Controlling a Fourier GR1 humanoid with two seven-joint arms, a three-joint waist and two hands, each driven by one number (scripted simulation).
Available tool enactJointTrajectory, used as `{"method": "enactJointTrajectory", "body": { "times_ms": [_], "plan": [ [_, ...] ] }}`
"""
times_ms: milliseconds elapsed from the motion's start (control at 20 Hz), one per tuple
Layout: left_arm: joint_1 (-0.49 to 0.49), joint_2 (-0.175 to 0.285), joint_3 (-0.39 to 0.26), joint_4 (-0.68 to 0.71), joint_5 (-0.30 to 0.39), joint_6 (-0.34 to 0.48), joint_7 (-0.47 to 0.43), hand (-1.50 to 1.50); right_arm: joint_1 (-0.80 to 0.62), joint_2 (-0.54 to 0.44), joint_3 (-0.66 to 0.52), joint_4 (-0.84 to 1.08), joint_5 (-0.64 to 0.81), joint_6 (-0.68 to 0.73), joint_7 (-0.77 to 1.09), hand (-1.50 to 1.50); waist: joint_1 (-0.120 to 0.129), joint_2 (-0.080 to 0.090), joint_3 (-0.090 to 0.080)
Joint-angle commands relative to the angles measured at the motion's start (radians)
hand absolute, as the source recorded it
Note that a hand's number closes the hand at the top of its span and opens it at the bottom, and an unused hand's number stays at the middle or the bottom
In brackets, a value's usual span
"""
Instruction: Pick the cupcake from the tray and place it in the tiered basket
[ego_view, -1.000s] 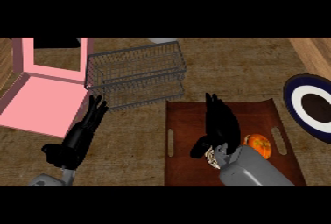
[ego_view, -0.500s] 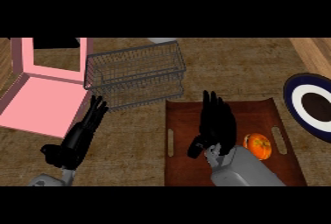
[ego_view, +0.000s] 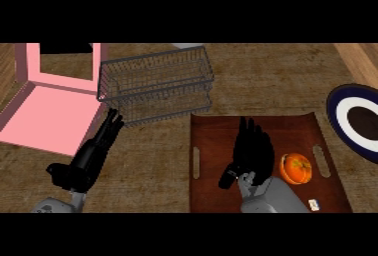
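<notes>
Right hand (ego_view: 249, 152), fingers (ego_view: 249, 131) straight, above cupcake (ego_view: 297, 168)

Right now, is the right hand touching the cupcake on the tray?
Apart. The head view shows the right hand above the cupcake, hiding it.

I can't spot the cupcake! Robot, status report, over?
Left robot hand open, resting left of tray. Right robot hand open over tray. Cupcake not visible; orange thing beside right hand. Basket just beyond tray.
</notes>
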Motion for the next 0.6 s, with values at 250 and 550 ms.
{"method": "enactJointTrajectory", "body": {
  "times_ms": [250,550],
  "plan": [
    [-0.017,-0.014,0.026,0.046,-0.002,-0.001,0.050,0.00,0.119,0.058,-0.039,-0.059,0.109,0.079,0.211,-1.50,0.006,0.006,-0.002],
    [-0.048,-0.051,0.023,0.108,-0.035,-0.015,0.010,0.00,0.162,0.082,-0.094,-0.037,0.151,0.096,0.166,-1.50,0.012,0.010,-0.002]
  ]
}}
